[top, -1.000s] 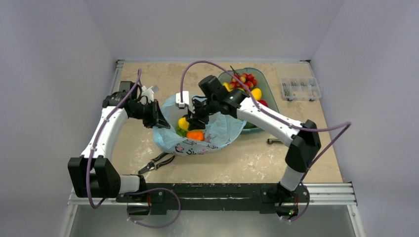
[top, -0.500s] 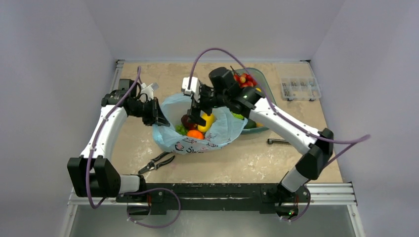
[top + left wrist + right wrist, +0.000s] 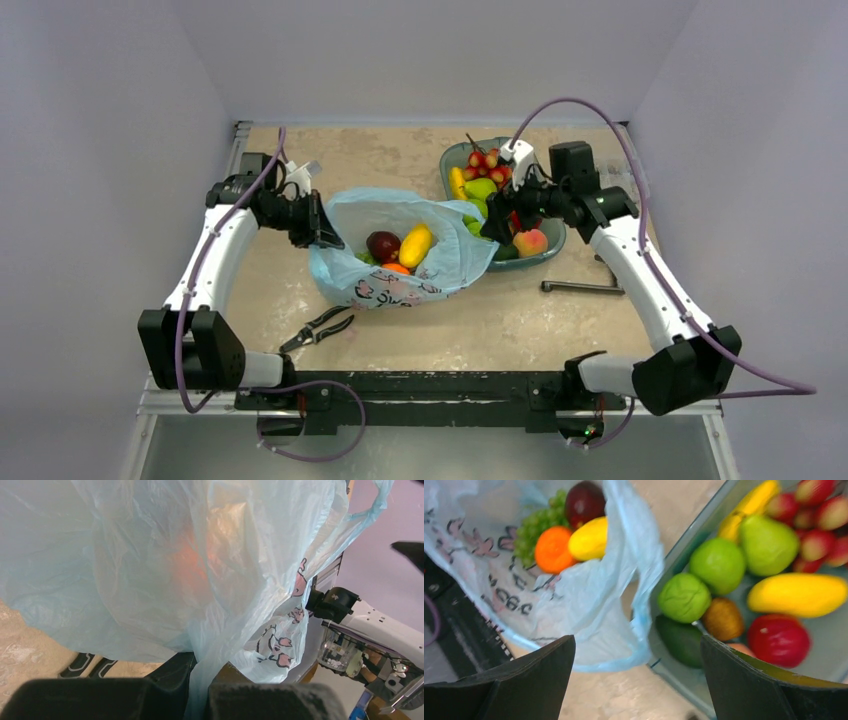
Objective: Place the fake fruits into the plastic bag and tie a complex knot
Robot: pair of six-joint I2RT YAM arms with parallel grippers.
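Left wrist: plastic bag point(image 3: 125, 555) blurs fake fruits point(image 3: 192, 562) inside.

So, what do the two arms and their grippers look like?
The left arm and right arm share one look: white tube-like links between bulky black joints, and a purple cable looping along each. The left gripper and right gripper are black with broad flat fingers.

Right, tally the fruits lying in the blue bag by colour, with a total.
dark red fruit: 1
yellow fruit: 1
orange fruit: 1
green grape bunch: 1
Total: 4 showing in the plastic bag; any beneath them are hidden.
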